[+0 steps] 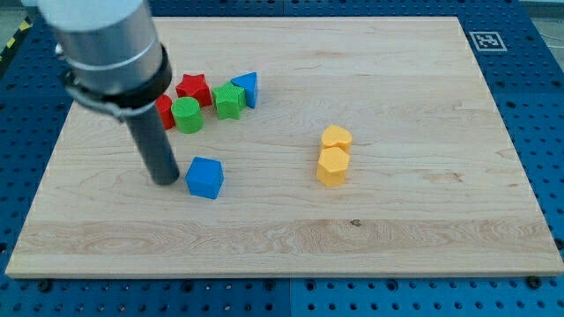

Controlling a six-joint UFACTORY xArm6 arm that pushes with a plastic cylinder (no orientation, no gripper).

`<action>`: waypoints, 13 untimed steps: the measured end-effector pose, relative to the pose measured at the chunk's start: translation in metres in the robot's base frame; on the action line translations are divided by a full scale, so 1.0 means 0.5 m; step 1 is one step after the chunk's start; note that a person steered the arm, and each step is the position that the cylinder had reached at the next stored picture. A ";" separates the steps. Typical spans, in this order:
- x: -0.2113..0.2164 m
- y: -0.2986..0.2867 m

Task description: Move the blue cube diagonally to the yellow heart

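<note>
Nearest the camera: blue cube (204, 178), left of frame centre, my tip (165, 180) just beside its left face, contact uncertain. No gripper on this rig, bare rod only. Two yellow blocks (334, 157) sit touching, right of centre; which is the heart I cannot tell. Judged early: cube well apart from them, whole push remaining. Cube has no long axis; one corner points toward frame bottom.

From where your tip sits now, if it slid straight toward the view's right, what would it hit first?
My tip would meet the blue cube first; it lies just to the view's right of the tip, with a narrow gap showing. Beyond it, further right, sit two yellow blocks, though depth makes the exact line uncertain.
</note>
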State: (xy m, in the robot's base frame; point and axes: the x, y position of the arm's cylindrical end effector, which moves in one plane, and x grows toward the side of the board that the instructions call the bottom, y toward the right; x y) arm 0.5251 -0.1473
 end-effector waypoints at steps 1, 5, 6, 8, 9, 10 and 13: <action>0.023 0.021; -0.046 0.078; -0.048 0.078; -0.063 0.080; -0.072 0.096; -0.025 0.096; 0.014 0.140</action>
